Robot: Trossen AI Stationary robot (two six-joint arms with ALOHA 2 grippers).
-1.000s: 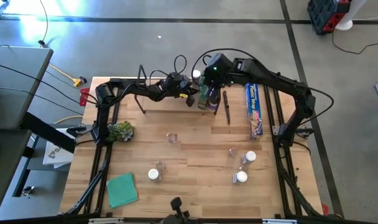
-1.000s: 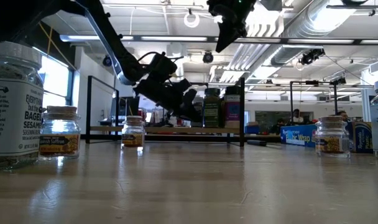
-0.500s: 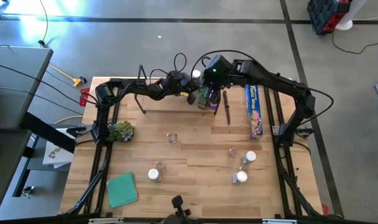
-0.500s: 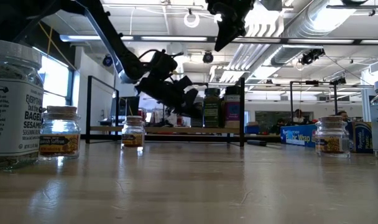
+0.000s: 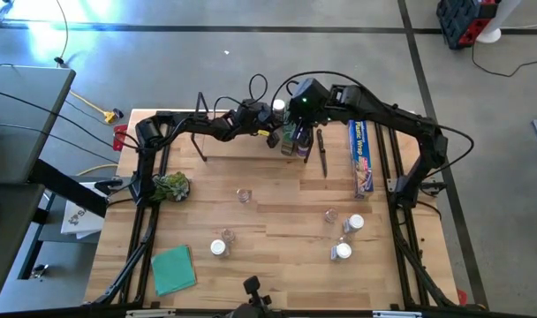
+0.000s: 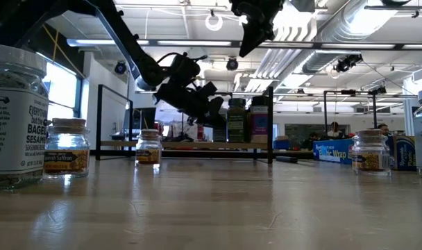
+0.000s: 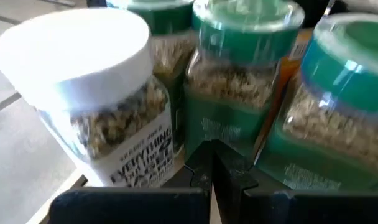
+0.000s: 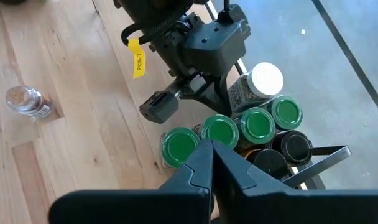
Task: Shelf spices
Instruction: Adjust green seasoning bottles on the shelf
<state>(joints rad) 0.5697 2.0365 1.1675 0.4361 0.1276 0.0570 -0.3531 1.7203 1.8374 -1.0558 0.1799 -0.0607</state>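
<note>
Several spice jars stand packed at the right end of the shelf (image 5: 251,146), a light board with black wire end frames. They have green lids (image 8: 257,122), dark lids (image 8: 295,146) and one white lid (image 8: 267,79). My left gripper (image 7: 211,163) is shut and hovers just left of this cluster, pointing at a green-lidded jar (image 7: 235,93) beside the white-lidded jar (image 7: 89,99). In the high view the left gripper (image 5: 273,132) is level with the jars. My right gripper (image 8: 211,152) is shut and hangs above the green lids (image 5: 293,119). Several more jars (image 5: 342,251) stand loose on the table.
A long blue wrap box (image 5: 361,157) lies right of the shelf. A green leafy bunch (image 5: 171,185) sits at the table's left, and a green cloth (image 5: 173,269) lies near the front left. Loose jars (image 5: 244,194) (image 5: 219,246) (image 5: 352,223) dot the middle and near side.
My left gripper has risen a little in front of the shelved jars while staying shut. My right gripper has kept its place above them. The jars have not moved.
</note>
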